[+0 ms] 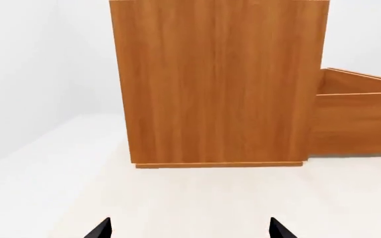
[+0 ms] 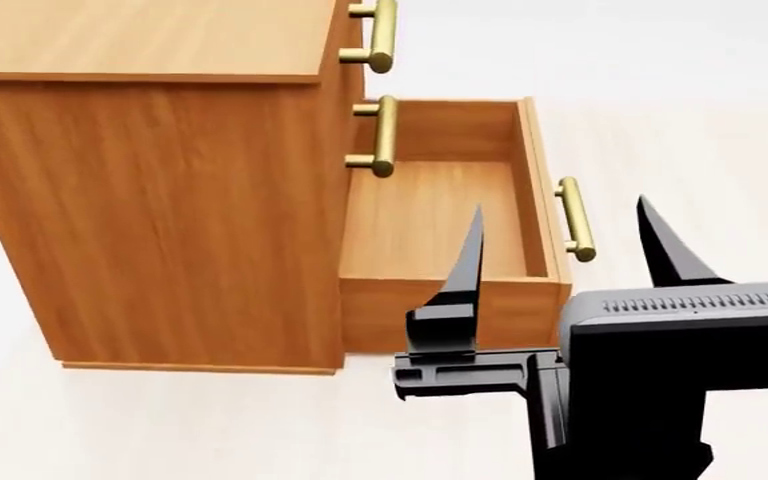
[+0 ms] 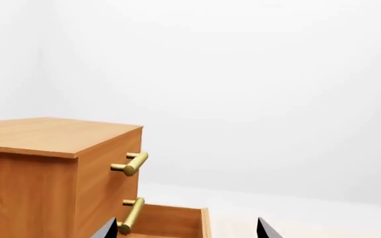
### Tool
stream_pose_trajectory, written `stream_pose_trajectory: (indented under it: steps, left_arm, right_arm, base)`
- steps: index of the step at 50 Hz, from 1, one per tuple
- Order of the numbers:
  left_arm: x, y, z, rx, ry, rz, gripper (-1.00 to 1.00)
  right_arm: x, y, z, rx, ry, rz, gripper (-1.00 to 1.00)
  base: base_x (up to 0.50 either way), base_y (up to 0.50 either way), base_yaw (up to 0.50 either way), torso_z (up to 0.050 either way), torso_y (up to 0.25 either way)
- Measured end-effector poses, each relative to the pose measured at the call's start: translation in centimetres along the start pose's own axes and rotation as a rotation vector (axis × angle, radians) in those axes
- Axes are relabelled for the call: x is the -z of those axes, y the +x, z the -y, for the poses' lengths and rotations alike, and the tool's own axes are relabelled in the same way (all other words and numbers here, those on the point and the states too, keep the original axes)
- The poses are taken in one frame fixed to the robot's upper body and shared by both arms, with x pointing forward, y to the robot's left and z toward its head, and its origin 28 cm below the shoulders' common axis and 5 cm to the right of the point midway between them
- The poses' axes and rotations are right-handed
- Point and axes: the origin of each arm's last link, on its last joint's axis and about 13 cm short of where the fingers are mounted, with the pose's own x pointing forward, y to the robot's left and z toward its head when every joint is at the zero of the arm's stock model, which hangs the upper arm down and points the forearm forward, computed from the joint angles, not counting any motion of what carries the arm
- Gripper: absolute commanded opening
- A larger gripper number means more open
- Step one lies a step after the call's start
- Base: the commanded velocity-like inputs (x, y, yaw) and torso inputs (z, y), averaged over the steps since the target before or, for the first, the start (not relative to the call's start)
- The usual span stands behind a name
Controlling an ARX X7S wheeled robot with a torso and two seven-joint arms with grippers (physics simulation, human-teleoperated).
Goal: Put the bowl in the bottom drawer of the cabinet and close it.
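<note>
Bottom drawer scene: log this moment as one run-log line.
bottom drawer: open, no bowl inside | right gripper: open, empty | left gripper: open, facing cabinet side

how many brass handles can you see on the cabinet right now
3: the top handle and middle handle on the cabinet front, and one handle on the pulled-out bottom drawer. None seems hidden.

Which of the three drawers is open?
The bottom drawer: it is pulled well out of the cabinet, its empty interior showing. The two drawers above sit flush with the front, only their brass bar handles protruding.
</note>
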Motion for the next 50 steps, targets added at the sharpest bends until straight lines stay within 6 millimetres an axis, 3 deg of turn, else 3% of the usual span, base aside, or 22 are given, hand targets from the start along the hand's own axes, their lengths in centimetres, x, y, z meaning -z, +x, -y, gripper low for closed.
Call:
stream_pose_trajectory:
  steps: [38,50]
  left_arm:
    - [0.0,-0.1,0.0,0.000,-0.003,0.000,1.00]
    - [0.0,-0.1,0.0,0.001,-0.003,-0.001,1.00]
  right_arm:
    - [0.0,-0.1,0.1,-0.002,0.001,0.001,1.00]
    - [0.9,0.2,0.3,0.011,0.005,-0.045,1.00]
  base:
    - [0.50,0.00,0.00,0.000,0.000]
    - [0.00,0.00,0.00,0.000,0.000]
